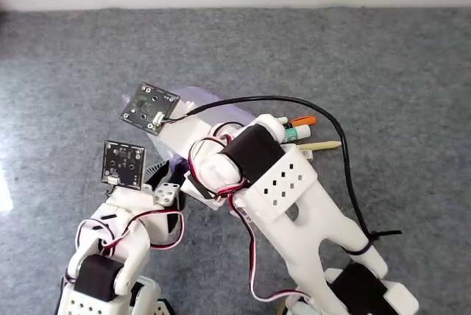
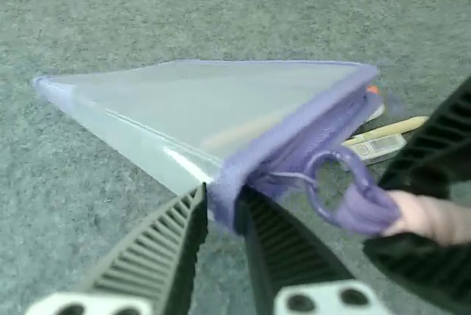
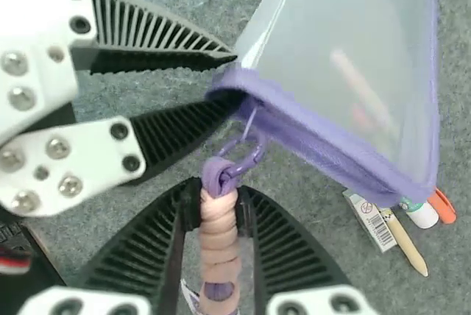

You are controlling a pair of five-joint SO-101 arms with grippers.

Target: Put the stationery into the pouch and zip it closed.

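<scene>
Above the grey, felt-like table [image 1: 397, 57] the translucent pouch [image 2: 213, 105] is held up by its corner, with its purple zipper edge turned towards both arms. Past its far end we see the ends of the stationery: an orange-capped marker [image 3: 444, 208], a green-capped pen [image 1: 298, 133], a wooden pencil [image 3: 403, 238] and a small barcode-labelled piece [image 3: 372, 216]. Faint pinkish shapes show through the pouch wall, but we cannot tell whether those shapes are inside it.

We judge the main risk to be the zipper closing while those items lie outside the pouch. If the slider reaches the end before they are in, the pouch will shut without them. A second risk is the hold itself. The left gripper [image 2: 221, 208] pinches only the thin purple corner of the pouch, so a hard pull along the zipper could slide the fabric out of its fingers and drag the whole pouch instead of closing it. The zipper pull [image 3: 218, 234], a soft pink and purple cord on a ring, could also stretch or slip through the right gripper [image 3: 218, 193].

The left gripper is closed on the pouch corner, well above the table. The right gripper is closed around the zipper pull, just beside the left one. From the high view, the left arm [image 1: 110, 256] comes up from the lower left, and the right arm [image 1: 294, 190] reaches across from the lower right, over the pouch.
</scene>
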